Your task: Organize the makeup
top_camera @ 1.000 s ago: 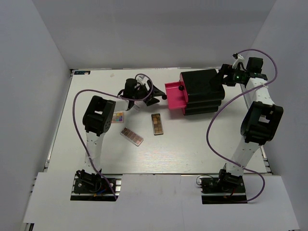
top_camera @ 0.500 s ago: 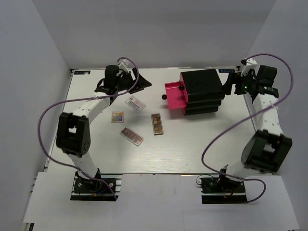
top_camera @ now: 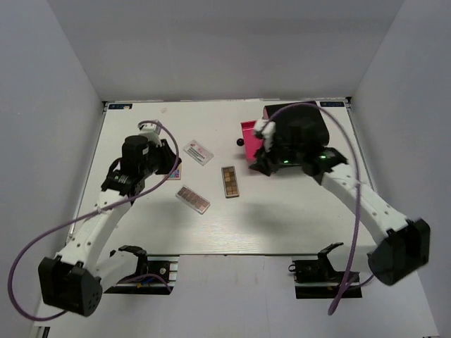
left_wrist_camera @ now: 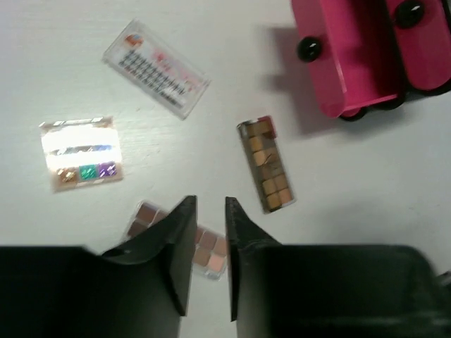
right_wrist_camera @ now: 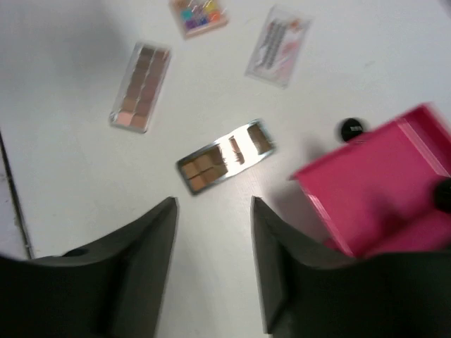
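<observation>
Four pieces of makeup lie flat on the white table: a white card-like compact (top_camera: 198,152) (left_wrist_camera: 156,69), a brown eyeshadow palette (top_camera: 230,181) (left_wrist_camera: 266,166) (right_wrist_camera: 224,156), a pink palette (top_camera: 193,200) (right_wrist_camera: 141,86) and a small colourful palette (left_wrist_camera: 79,153). My left gripper (top_camera: 171,160) (left_wrist_camera: 210,204) hovers over the small colourful palette, its jaws a narrow gap apart with nothing between them. My right gripper (top_camera: 259,163) (right_wrist_camera: 213,204) hangs open above bare table just short of the brown palette, beside the pink drawer.
A big black box (top_camera: 303,127) stands at the back right, a lower pink drawer (top_camera: 248,134) (left_wrist_camera: 352,56) (right_wrist_camera: 380,183) pulled out to the left, with a black knob (top_camera: 239,143) (right_wrist_camera: 349,129). White walls close in the table on three sides.
Both arms swung in from the back of the table: the left down over the palettes, the right from behind the box to its front. Both sets of jaws have narrowed.
</observation>
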Controlling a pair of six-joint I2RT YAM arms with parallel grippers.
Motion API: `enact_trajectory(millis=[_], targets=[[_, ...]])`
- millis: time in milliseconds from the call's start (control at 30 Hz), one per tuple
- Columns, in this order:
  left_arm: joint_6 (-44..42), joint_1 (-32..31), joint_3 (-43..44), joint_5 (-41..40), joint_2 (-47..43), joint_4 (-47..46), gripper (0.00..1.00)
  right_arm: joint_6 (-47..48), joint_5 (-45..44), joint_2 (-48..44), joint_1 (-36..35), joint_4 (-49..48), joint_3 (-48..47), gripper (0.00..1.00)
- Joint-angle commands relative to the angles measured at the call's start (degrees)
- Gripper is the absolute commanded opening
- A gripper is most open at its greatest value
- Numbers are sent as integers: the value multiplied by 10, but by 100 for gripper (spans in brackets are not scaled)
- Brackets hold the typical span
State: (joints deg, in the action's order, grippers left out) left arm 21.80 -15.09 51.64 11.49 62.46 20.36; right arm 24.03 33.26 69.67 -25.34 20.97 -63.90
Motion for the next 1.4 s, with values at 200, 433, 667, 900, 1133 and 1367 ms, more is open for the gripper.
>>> enact_trajectory(millis=[200,433,667,900,1133,1367], targets=[[-23,1,-50,-131,-106,60,59,-137,-296,232,-188,-9,-83,59],[-26,1,-51,-136,-114,64,61,-213,-364,307,-213,-19,-118,89],[-29,1,-50,-126,-107,64,61,-272,-370,363,-219,-19,-128,89],[-29,1,-50,-123,-107,64,61,-348,-450,417,-218,-6,-168,89],[-31,1,-50,-117,-109,63,61,-364,-451,453,-219,-1,-177,89],[-31,1,-51,-116,-108,63,61,-368,-410,477,-215,6,-175,85]])
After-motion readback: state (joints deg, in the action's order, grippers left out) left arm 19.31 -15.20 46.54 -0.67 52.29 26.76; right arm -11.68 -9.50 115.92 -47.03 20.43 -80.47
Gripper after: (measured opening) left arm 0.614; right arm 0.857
